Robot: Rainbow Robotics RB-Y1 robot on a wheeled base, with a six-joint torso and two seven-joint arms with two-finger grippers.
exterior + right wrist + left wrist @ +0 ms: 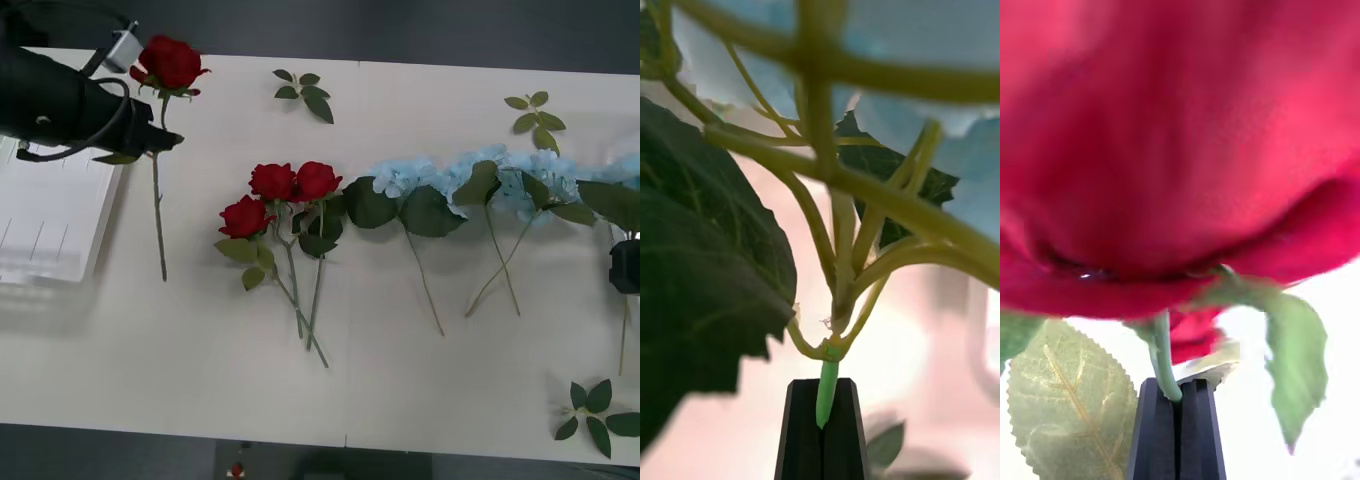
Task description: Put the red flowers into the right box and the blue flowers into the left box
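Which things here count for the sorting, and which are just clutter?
Job: held rose in left gripper; three roses on table; blue flowers, one stem in right gripper; ribbed box.
Clutter: bloomless leaf sprigs.

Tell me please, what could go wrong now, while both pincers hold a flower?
1. The left pincer grips a red rose just under the bloom; its long stem hangs free and could catch the left box rim.
2. The right pincer pinches a blue flower's thin stem near its top, so it may slip.
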